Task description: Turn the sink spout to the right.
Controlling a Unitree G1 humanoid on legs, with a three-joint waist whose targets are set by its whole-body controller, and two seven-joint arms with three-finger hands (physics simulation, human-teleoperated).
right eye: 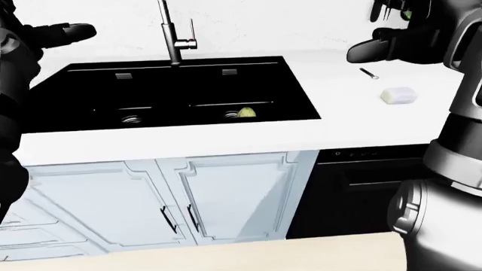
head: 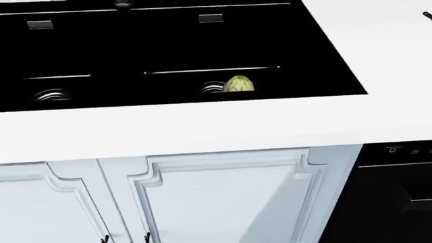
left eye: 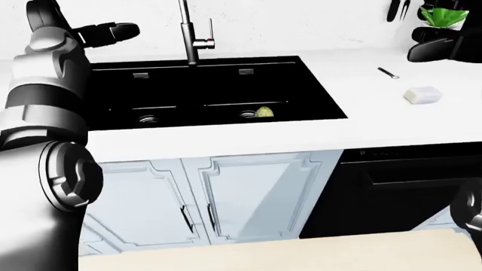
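Observation:
The chrome sink faucet [left eye: 186, 31] rises at the top edge of the black double sink [left eye: 120, 93]; its spout end is cut off by the top of both eye views. A small lever [left eye: 206, 40] sticks out on its right side. My left hand [left eye: 124, 29] hovers open at faucet height, well to the left of the faucet and apart from it. My right hand [right eye: 360, 53] hangs open over the white counter [right eye: 339, 121], far right of the sink. A green rounded vegetable [head: 237, 83] lies by the right basin's drain.
A white block [left eye: 422, 95] and a small metal utensil [left eye: 388, 72] lie on the counter right of the sink. A potted plant [left eye: 444, 14] stands at the top right. White cabinet doors [head: 223, 202] and a black dishwasher [left eye: 391, 192] sit below the counter.

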